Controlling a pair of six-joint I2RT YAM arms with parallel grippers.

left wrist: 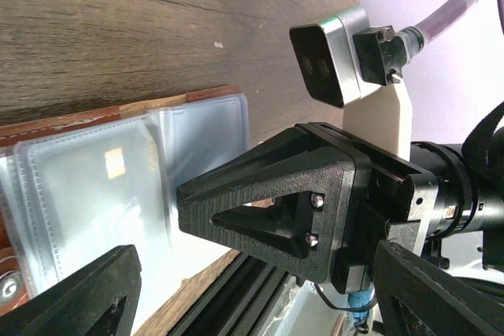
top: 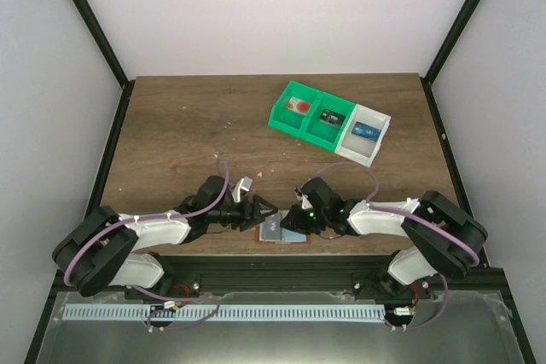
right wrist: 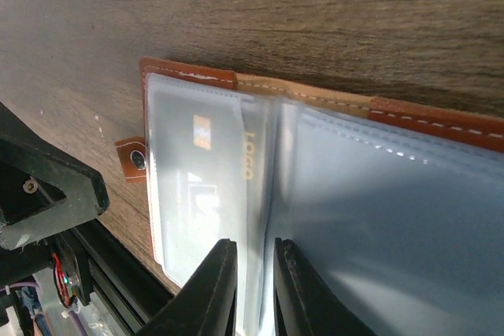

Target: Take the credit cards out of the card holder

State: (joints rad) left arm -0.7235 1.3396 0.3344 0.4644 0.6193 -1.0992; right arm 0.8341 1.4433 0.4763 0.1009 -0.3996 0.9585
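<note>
Right hand point(right wrist: 256, 293) is slightly open over the clear sleeves point(right wrist: 264, 194) at the spine of the card holder point(right wrist: 378, 194), lying open at the near edge of the table point(right wrist: 236, 5), long axis running across to the spread left hand point(top: 260, 210).

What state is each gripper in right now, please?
Left gripper: open, holding nothing.
Right gripper: slightly open, at a clear plastic sleeve of the reddish-brown folding card holder.

top external: high behind arm bases, looks down, far, whole table point(top: 188, 125) | left wrist: low, close, faces opposite wrist camera point(left wrist: 327, 60) | right wrist: close, downward | shared: card holder point(right wrist: 331, 186)
</note>
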